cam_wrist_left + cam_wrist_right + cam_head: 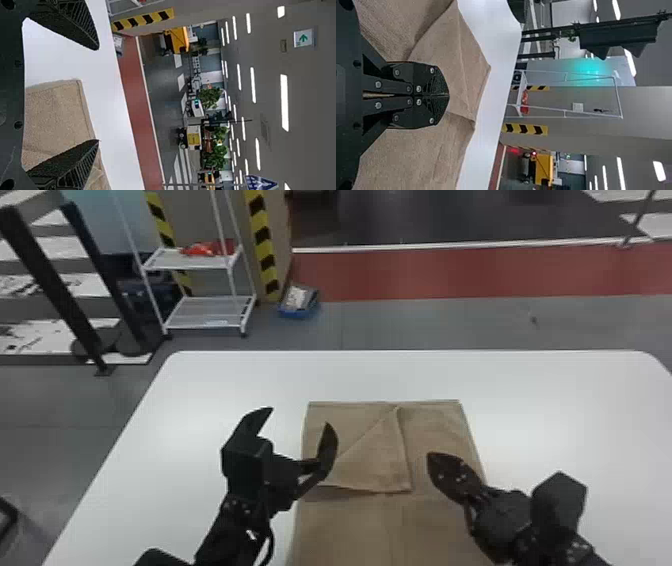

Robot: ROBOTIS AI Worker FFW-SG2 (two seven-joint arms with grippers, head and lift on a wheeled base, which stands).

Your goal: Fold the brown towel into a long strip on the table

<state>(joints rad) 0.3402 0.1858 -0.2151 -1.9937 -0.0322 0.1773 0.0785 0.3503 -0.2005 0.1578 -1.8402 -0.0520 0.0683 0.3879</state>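
Note:
The brown towel (350, 520) lies on the white table, with a folded flap (377, 460) across its far half and a diagonal edge running over it. My left gripper (300, 417) is open above the towel's left edge, one finger over the table and the other over the cloth. In the left wrist view the fingers of the left gripper (98, 95) stand wide apart, the towel (55, 118) beyond them. Over the towel's right part is my right gripper (432, 460). Its fingers are together in the right wrist view, where the right gripper (448, 95) hangs above the towel (466, 67) with no cloth visibly pinched.
The white table (575, 405) extends on both sides of the towel and beyond its far edge. Past the table stand a white shelf rack (210, 315), a blue bin (299, 302) on the floor and dark posts at the left.

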